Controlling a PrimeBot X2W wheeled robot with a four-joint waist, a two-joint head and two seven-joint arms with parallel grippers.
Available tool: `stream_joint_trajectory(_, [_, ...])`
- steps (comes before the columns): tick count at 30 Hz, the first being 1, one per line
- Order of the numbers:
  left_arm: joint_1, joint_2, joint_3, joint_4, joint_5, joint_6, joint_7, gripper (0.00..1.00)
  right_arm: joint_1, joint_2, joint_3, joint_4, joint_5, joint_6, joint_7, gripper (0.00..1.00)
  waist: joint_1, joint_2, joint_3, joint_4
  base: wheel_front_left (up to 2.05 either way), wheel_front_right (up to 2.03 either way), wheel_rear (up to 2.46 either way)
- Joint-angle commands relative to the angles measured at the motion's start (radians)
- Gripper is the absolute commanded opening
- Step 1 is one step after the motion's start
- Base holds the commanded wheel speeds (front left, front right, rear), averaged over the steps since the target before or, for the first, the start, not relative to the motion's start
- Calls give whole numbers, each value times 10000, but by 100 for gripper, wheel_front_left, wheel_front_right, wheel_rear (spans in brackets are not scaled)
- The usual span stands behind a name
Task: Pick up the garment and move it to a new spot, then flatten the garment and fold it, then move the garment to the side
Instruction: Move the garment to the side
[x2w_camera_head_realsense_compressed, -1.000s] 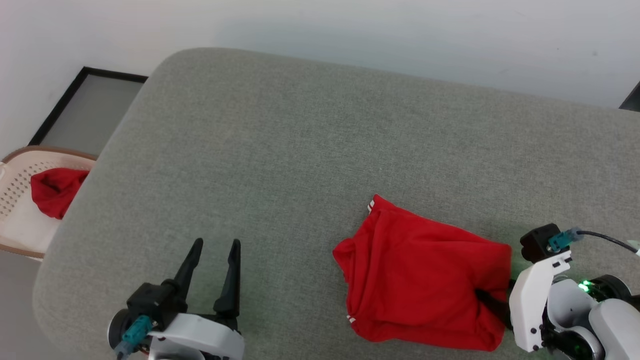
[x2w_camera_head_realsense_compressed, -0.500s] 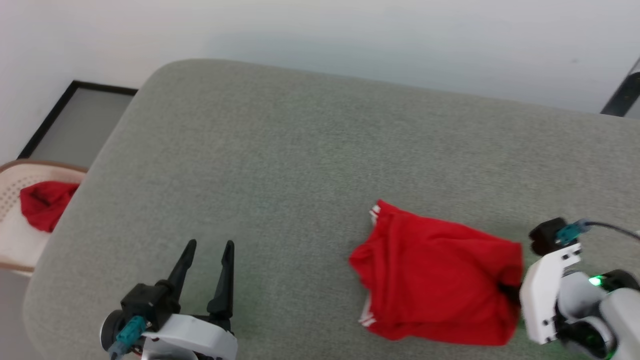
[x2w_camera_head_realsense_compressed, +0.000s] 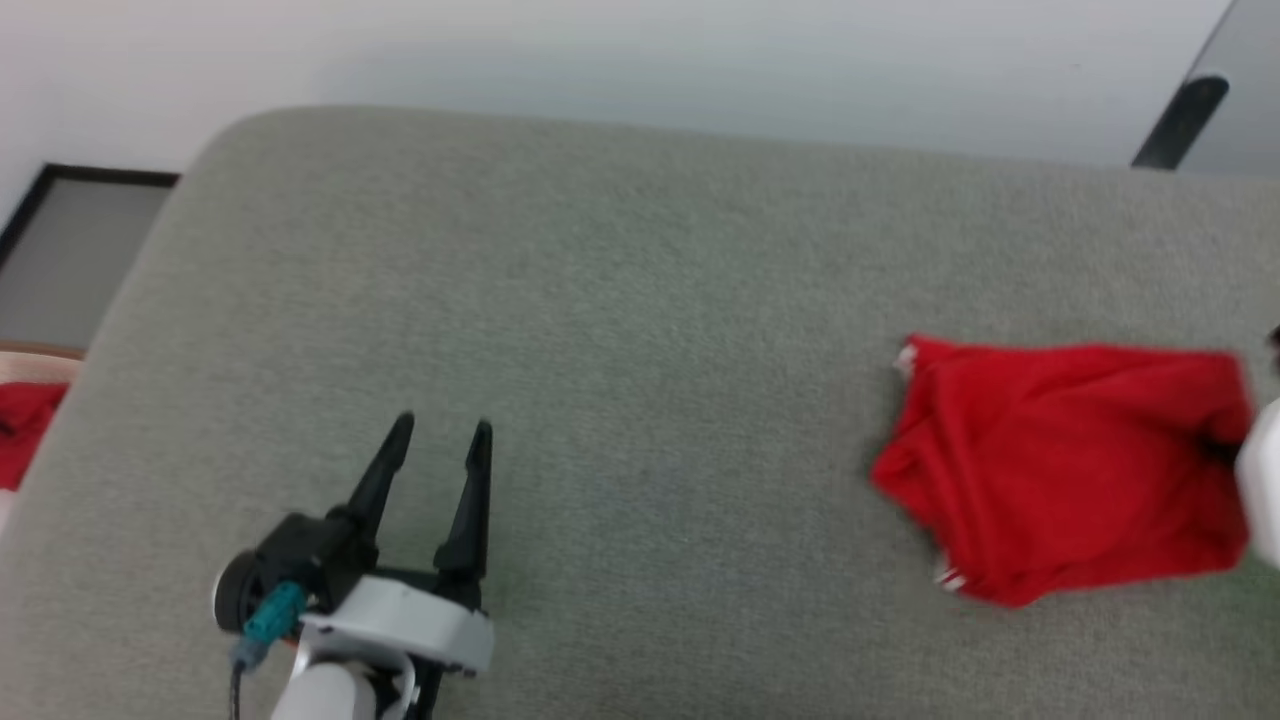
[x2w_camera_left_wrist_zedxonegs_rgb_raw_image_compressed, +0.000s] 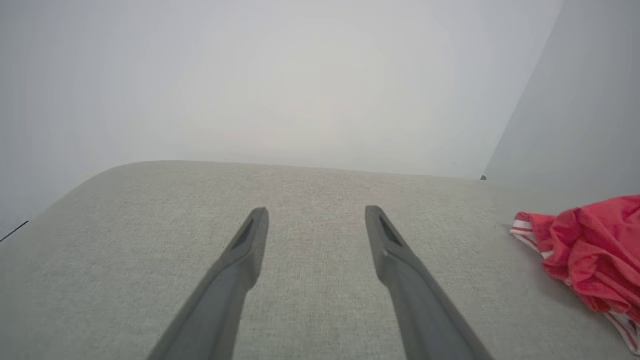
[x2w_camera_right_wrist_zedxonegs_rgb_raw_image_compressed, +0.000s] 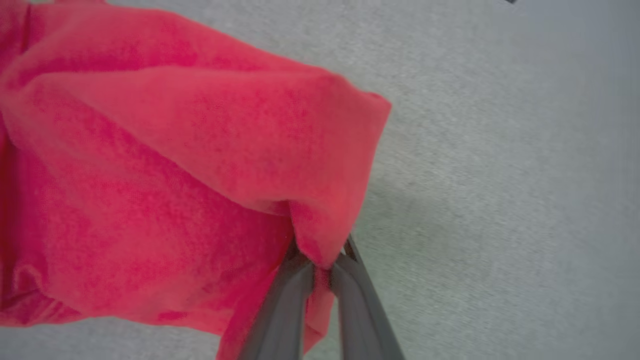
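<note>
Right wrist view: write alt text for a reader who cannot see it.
The right gripper is shut on a pinched edge of the red garment, low in the middle of the view. The rumpled cloth spreads up and left from the grip, over a grey fabric surface.

Left gripper sits low left in the head view, with its fingers spread wide and pointing up and slightly right. They rise from a black base with a teal connector on its side. Behind that is a white wrist shell, and the pale forearm runs off the bottom edge. In the left wrist view the left gripper shows two dark fingers splayed in a V, tips well apart.

Right gripper, in the right wrist view, has its fingers squeezed almost together, pinching a fold of the garment between the tips. In the head view a blurred white piece of the right wrist is cut off by the right edge.
</note>
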Motion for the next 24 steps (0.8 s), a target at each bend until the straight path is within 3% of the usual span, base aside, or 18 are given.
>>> stream_joint_trajectory(1, [-152, -5, -1, -44, 23, -33, 5, 100, -131, -115, -48, -27, 106, -19, 2, 0, 0, 0, 488, -378, 0, 0, 0])
stream_joint_trajectory(11, [-1262, -61, -269, -211, 320, -33, 5, 100, -1278, -2053, -6, 142, 142, -19, -742, 0, 0, 0, 2013, -1050, 0, 0, 0])
stream_joint_trajectory(18, [-1749, -27, -353, -305, 448, -33, 5, 100, -2099, -3281, 360, 685, -435, -19, -1300, 0, 0, 0, 2795, -1359, 0, 0, 0])
stream_joint_trajectory(24, [-2018, 9, -438, -306, 510, -33, 5, 100, -2689, -3918, 729, 1043, -1107, -19, -1583, 0, 0, 0, 3198, -1476, 0, 0, 0])
